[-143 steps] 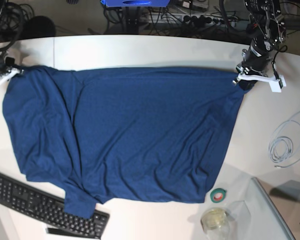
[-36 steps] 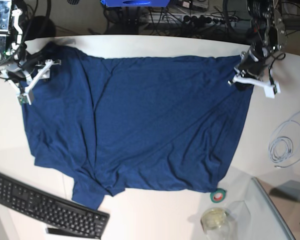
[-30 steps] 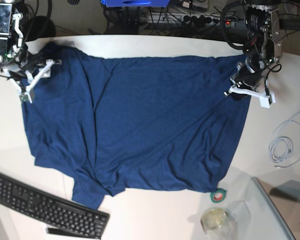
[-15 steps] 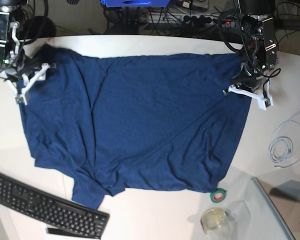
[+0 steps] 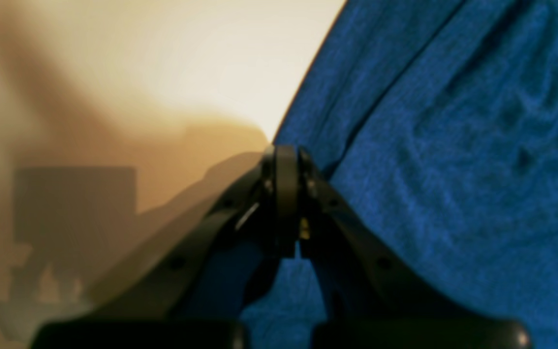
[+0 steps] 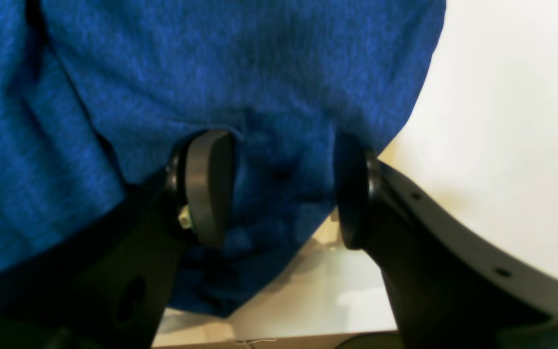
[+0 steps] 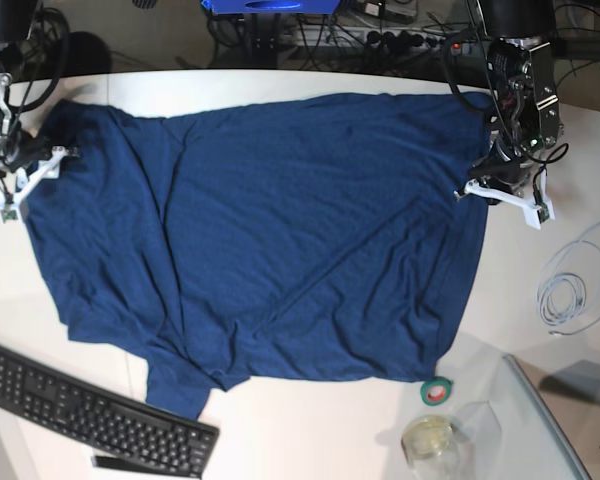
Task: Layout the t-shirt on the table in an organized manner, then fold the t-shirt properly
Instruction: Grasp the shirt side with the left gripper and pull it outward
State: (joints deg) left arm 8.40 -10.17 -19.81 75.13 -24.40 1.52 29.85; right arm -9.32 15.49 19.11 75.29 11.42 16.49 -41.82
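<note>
The dark navy t-shirt [image 7: 280,230] lies spread across the white table [image 7: 310,440], with diagonal wrinkles and one sleeve reaching toward the keyboard. My left gripper [image 7: 492,186] is at the shirt's right edge. In the left wrist view the left gripper [image 5: 284,162] is shut, pinching the hem of the t-shirt [image 5: 453,145]. My right gripper [image 7: 25,180] is at the shirt's left edge. The right wrist view shows the right gripper [image 6: 281,189] with its pads [image 6: 209,186] apart and a loose fold of the t-shirt [image 6: 211,63] hanging between them.
A black keyboard [image 7: 90,415] lies at the front left, partly under the sleeve. A green tape roll [image 7: 437,391] and a jar [image 7: 430,440] stand at the front right beside a clear panel [image 7: 550,420]. A coiled white cable [image 7: 570,290] lies at the right.
The shirt has slid toward the far edge of the table and stretched wider. The right gripper moved left with the shirt's left edge. The left gripper shifted slightly, still holding the hem.
</note>
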